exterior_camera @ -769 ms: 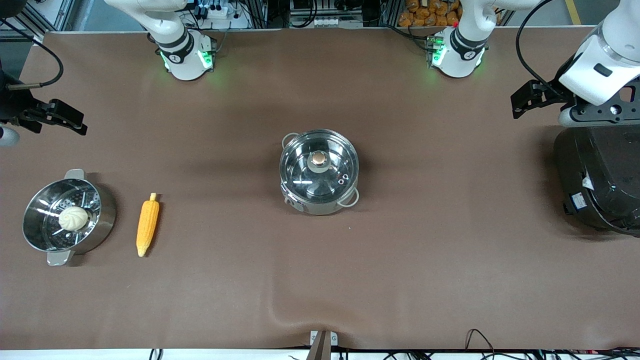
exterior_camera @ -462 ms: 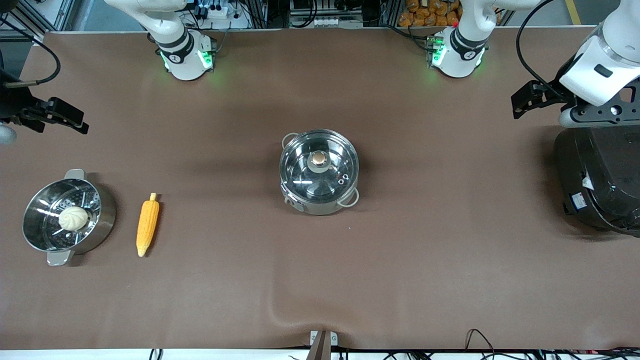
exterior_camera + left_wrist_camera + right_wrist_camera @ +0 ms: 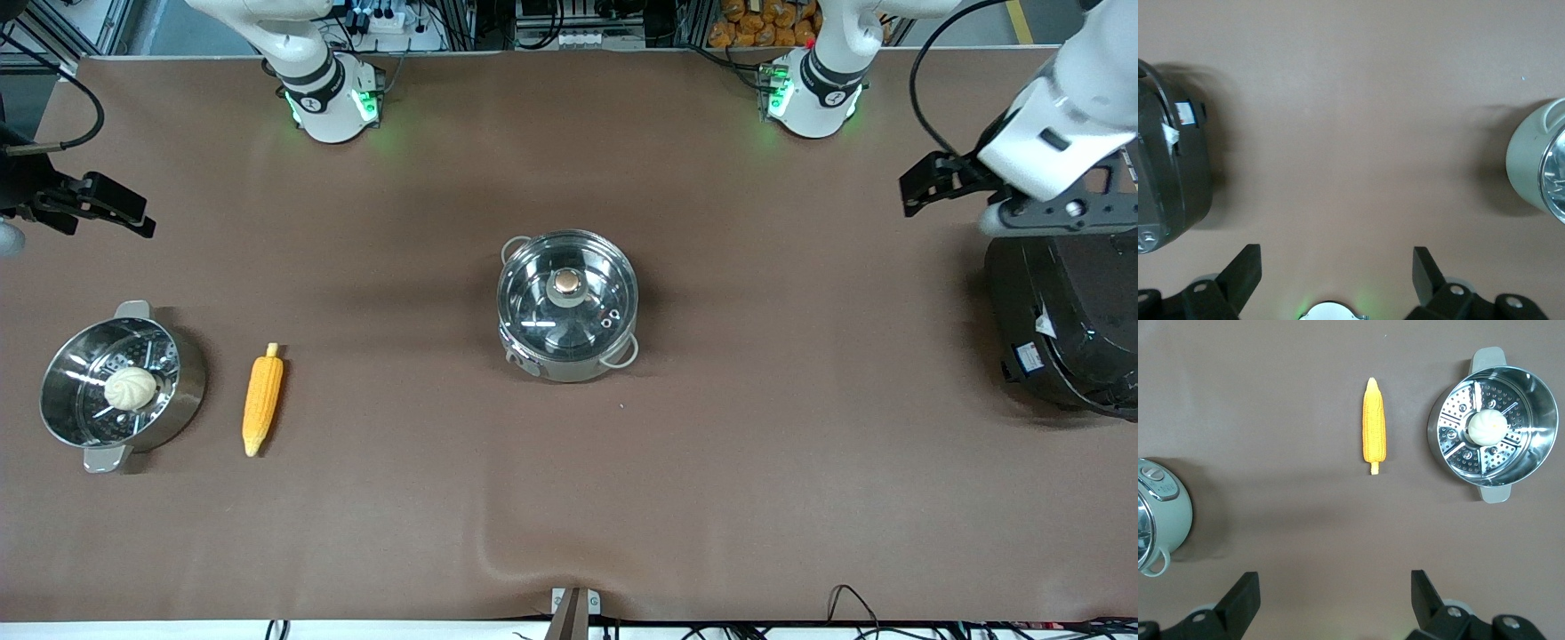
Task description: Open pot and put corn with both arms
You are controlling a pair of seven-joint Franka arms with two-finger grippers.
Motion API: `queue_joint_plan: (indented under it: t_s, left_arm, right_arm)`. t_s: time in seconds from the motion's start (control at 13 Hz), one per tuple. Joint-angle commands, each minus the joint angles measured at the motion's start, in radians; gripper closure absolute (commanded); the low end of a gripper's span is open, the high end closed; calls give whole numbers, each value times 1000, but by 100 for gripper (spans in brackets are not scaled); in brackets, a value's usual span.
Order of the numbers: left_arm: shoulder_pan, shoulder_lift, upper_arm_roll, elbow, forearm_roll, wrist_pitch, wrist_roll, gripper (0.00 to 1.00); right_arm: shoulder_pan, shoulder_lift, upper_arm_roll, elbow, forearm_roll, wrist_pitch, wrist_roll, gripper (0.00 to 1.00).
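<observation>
The steel pot stands mid-table with its glass lid on and the coppery knob on top. Its side shows in the left wrist view and the right wrist view. The corn lies on the table toward the right arm's end, also in the right wrist view. My left gripper is open and empty, high over bare table between the pot and the black cooker. My right gripper is open and empty, high over bare table at the right arm's end.
A steel steamer pot with a white bun in it stands beside the corn, at the right arm's end. A large black cooker stands at the left arm's end. A fold in the table cover rises near the front edge.
The left arm's wrist has shifted only very slightly. The right arm has barely moved. Pot, corn and steamer have not moved.
</observation>
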Motion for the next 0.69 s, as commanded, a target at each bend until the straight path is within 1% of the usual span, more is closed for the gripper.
queue_joint_plan:
  t_s: [0.0, 0.15, 0.31, 0.38, 0.46, 0.62]
  left_arm:
    - [-92, 122, -20, 99, -23, 3, -145, 0]
    - [-155, 179, -15, 106, -140, 92, -249, 0]
    - [-262, 231, -12, 110, -146, 187, -436, 0]
    - [-307, 265, -14, 128, -147, 211, -552, 0]
    - [-335, 304, -18, 154, -147, 216, -648, 0]
    - [-417, 375, -11, 184, -146, 229, -740, 0]
  right_arm:
    - [-64, 20, 9, -7, 27, 13, -135, 0]
    - [-96, 68, 9, -3, 63, 68, -155, 0]
    - [-96, 137, 9, 0, 54, 102, -151, 0]
    - [-96, 167, 9, 2, 55, 137, -149, 0]
    - [-96, 204, 9, 2, 54, 180, -151, 0]
    - [-98, 307, 7, 2, 44, 208, -152, 0]
